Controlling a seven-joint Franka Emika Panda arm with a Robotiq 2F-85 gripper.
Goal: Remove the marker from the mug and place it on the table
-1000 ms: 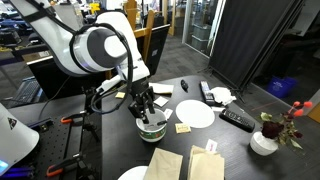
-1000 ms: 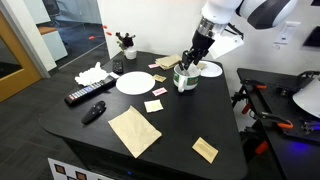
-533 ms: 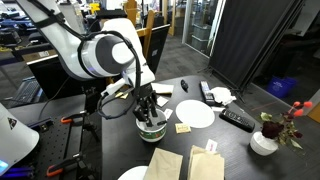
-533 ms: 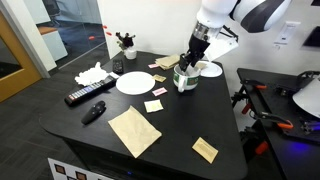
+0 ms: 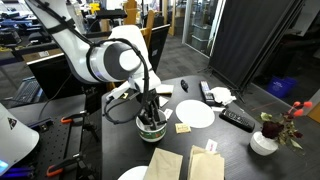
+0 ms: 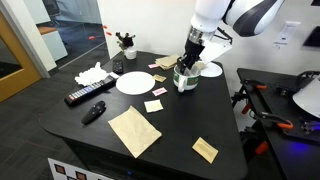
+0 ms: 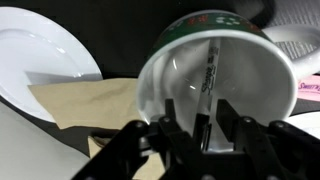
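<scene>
The white mug (image 7: 250, 45) with a greenish rim band stands on the black table (image 6: 90, 135); it shows in both exterior views (image 5: 151, 128) (image 6: 184, 80). The slim marker (image 7: 210, 62) leans inside the mug, pale-barrelled with dark print in the wrist view. My gripper (image 7: 200, 118) reaches down into the mug from above, also seen in both exterior views (image 5: 150, 110) (image 6: 189, 63). Its fingers are open, one on each side of the marker's upper end, with small gaps showing. The marker itself is hidden in the exterior views.
A white plate (image 6: 133, 82) (image 5: 196, 114) lies next to the mug, a second plate (image 6: 209, 68) behind it. Brown paper (image 6: 134, 130), sticky notes (image 6: 153, 105), a black remote (image 6: 87, 95), a stubby black object (image 6: 93, 112) and a flower vase (image 6: 124, 45) are spread around.
The arm has swung a little and my gripper has sunk lower over the mug, its fingers now straddling the marker. The mug has not moved.
</scene>
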